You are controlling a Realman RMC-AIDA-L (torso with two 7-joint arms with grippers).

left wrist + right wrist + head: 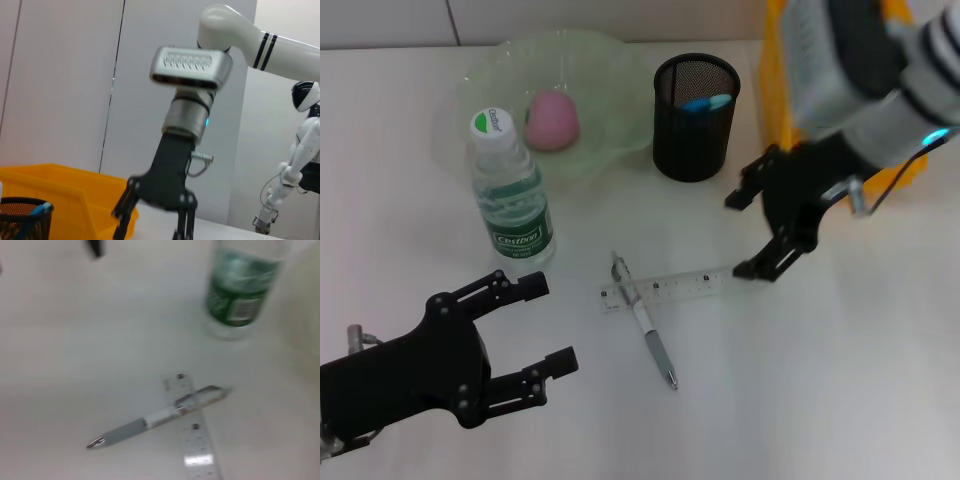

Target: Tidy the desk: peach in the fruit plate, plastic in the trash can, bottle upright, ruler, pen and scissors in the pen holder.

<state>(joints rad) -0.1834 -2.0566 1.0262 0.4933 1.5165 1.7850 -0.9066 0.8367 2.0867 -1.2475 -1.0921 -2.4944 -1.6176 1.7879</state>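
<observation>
The right pincer (767,236) hangs wide open and empty just off the near end of the ruler (662,288), which lies flat on the desk (840,380), its long axis pointing at that pincer. The pen (646,322) crosses the ruler's far end, so the open, empty left pincer (525,335) looks nearer than the right arm.

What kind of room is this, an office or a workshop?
Probably a robotics lab staged as an office desk: a white desk with a pen and pen holder, plain wall panels, and a second white humanoid robot standing behind.
</observation>
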